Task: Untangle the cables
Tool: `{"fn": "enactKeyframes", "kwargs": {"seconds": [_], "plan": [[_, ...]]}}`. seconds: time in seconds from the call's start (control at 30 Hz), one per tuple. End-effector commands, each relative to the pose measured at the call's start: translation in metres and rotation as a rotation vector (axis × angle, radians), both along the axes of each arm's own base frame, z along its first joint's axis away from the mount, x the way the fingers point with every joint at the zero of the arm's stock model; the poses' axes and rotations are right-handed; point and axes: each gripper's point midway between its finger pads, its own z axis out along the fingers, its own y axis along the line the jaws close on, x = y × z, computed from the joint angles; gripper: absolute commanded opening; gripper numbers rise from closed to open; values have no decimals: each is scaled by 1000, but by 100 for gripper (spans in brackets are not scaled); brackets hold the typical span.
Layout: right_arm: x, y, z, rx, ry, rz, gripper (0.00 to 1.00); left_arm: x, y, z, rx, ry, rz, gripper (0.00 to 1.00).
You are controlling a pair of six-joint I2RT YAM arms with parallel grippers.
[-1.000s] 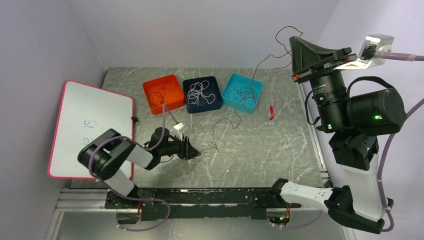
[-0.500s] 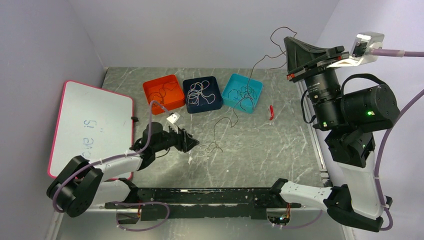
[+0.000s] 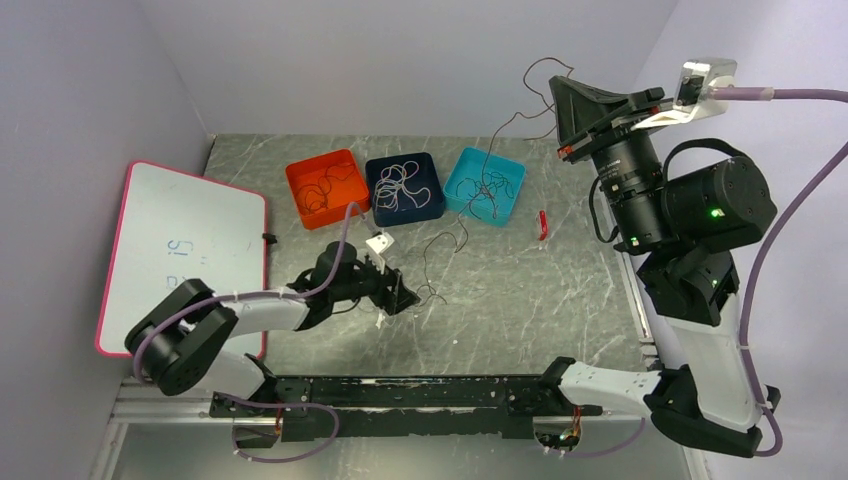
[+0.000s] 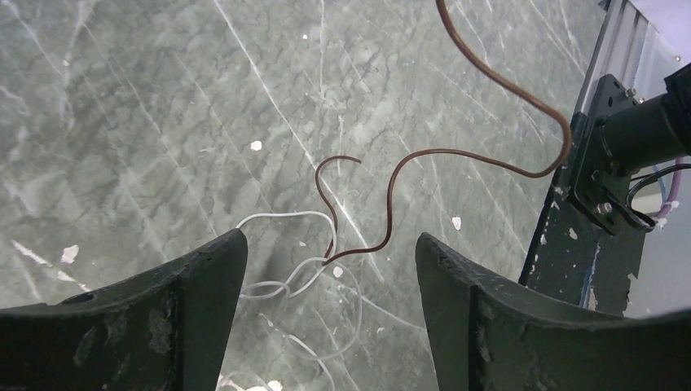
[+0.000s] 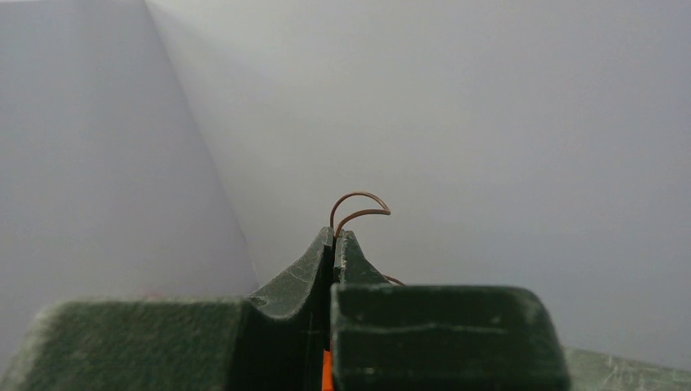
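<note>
A thin brownish-red cable (image 3: 503, 128) runs from my right gripper (image 3: 556, 96) down over the teal bin to the table. That gripper is raised high at the back right, shut on the cable, whose loop (image 5: 359, 201) sticks out past the closed fingertips (image 5: 324, 244). Low over the table, my left gripper (image 3: 408, 296) stands open. In the left wrist view a white cable (image 4: 287, 217) lies curled on the table between the spread fingers (image 4: 208, 269). The brown cable's end (image 4: 389, 192) crosses it there. Nothing is held by the left gripper (image 4: 330, 244).
Three bins stand in a row at the back: orange (image 3: 293, 190), navy (image 3: 372, 196) and teal (image 3: 455, 181), each holding thin wires. A pink-edged whiteboard (image 3: 180, 250) lies at the left. A small red object (image 3: 542, 223) is right of the teal bin. A black rail (image 3: 400, 395) runs along the near edge.
My left arm has risen a little near the tangle and its jaws have spread wider. My right gripper has shifted left, drawing the brown cable with it.
</note>
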Motion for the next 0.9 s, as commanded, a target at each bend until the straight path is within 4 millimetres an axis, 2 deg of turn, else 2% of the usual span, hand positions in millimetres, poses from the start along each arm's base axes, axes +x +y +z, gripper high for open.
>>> {"fn": "enactKeyframes", "kwargs": {"seconds": [0.0, 0.17, 0.33, 0.43, 0.57, 0.77, 0.87], "plan": [[-4, -1, 9, 20, -19, 15, 0, 10, -22, 13, -41, -73, -34, 80], [-4, 1, 14, 17, -27, 20, 0, 12, -33, -11, -14, -45, -51, 76], [-3, 0, 17, 9, -30, 7, 0, 13, -31, -35, 17, -7, -26, 59], [-6, -9, 24, 15, -49, -18, 0, 11, -26, -45, 34, 10, -10, 56], [-18, -37, 50, 38, -121, -94, 0, 6, -19, -57, 56, 35, 0, 52], [-56, -102, 103, 150, -295, -251, 0, -2, -10, -70, 73, 67, 15, 49], [-72, -125, 123, 183, -360, -313, 0, -5, -7, -74, 80, 77, 20, 48]]}}
